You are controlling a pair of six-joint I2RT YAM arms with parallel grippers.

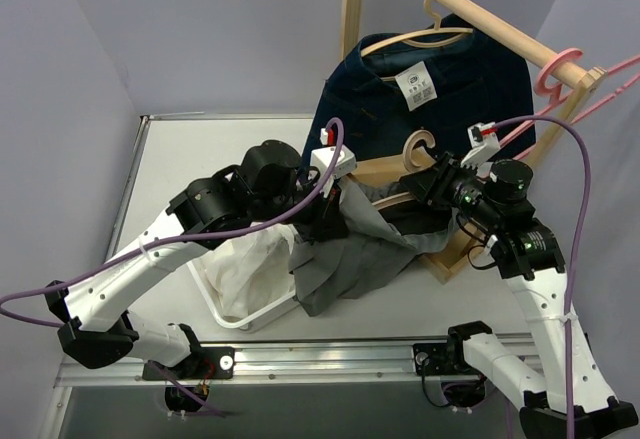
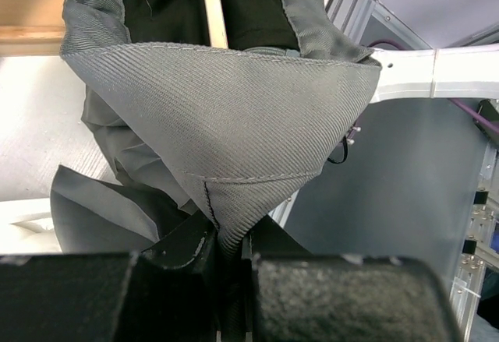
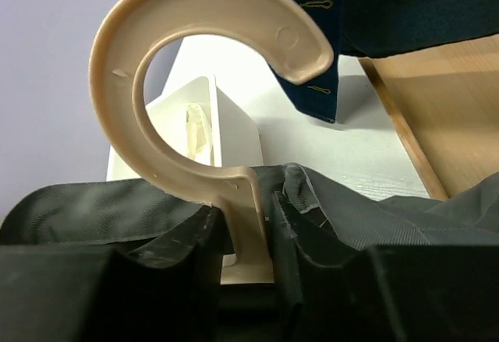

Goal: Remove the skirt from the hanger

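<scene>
The grey skirt (image 1: pixel 345 249) hangs crumpled in the middle of the top view, between the two arms. Its beige hanger (image 1: pixel 418 146) sticks up with its hook above the cloth. My left gripper (image 1: pixel 328 221) is shut on a corner of the skirt's hem (image 2: pixel 226 225), with the cloth stretched taut away from it. My right gripper (image 1: pixel 432 181) is closing on the neck of the hanger (image 3: pixel 248 221), just below the hook (image 3: pixel 195 46). The skirt's waist (image 3: pixel 366 209) drapes around the right fingers. The hanger's arms are partly in sight between the grippers.
A white basket (image 1: pixel 245 279) with pale cloth stands at front left. A wooden rack (image 1: pixel 450 9) rises at back right, holding a dark denim garment (image 1: pixel 430 79) on another hanger and a pink hanger (image 1: pixel 575 74). Its wooden base (image 1: pixel 450 259) lies under the right arm.
</scene>
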